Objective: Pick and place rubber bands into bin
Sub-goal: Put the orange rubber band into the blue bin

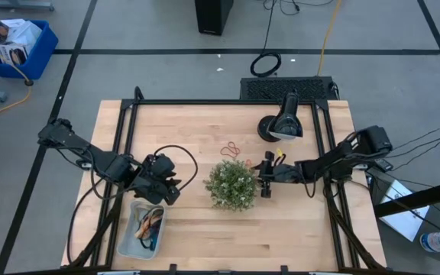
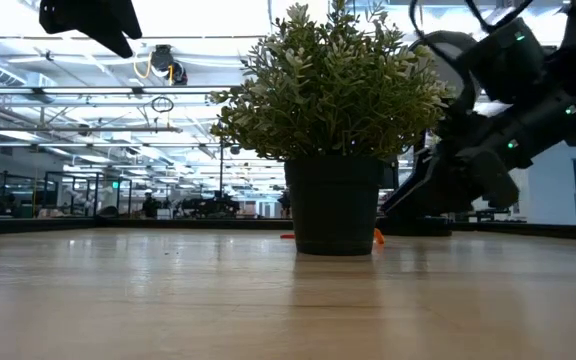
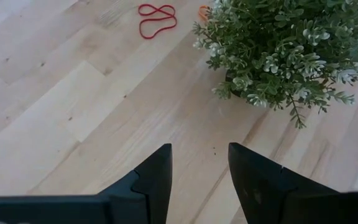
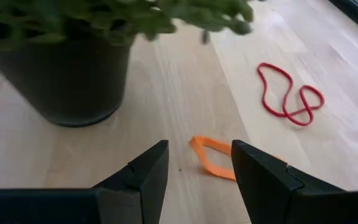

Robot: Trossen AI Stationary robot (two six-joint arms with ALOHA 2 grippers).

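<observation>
Right wrist view: orange band point(image 4: 211, 155), a flattened loop lying on the table point(image 4: 185, 74), just ahead of the right claw point(image 4: 194, 163) and slightly toward its one finger, part hidden behind that fingertip. Long axis runs slantwise across the gap between the fingers, not along it. Right claw stands apart, holding nothing.

Red band point(image 4: 288, 93): a pinched figure-of-eight, farther out on the table beyond the orange one, clear of the plant pot point(image 4: 61, 68). In the high view it lies toward the far edge, just behind the plant point(image 1: 231, 183) and left of the lamp point(image 1: 281, 122).

Bin point(image 1: 128, 243): near the table's front left corner, already holding several bands point(image 1: 148, 225). Well apart from both loose bands, with the plant between.

Left claw point(image 1: 163, 187): beside the bin's far end, fingers apart and empty; the plant and red band show ahead of it in its wrist view point(image 3: 197, 171).

Judgement: the right arm is much the nearer to the orange band, which sits just beside the plant on the right arm's side. The claw probably needs a small shift toward the band and a drop to the table, so the fingers straddle one strand. The pot close by limits room on that side.
</observation>
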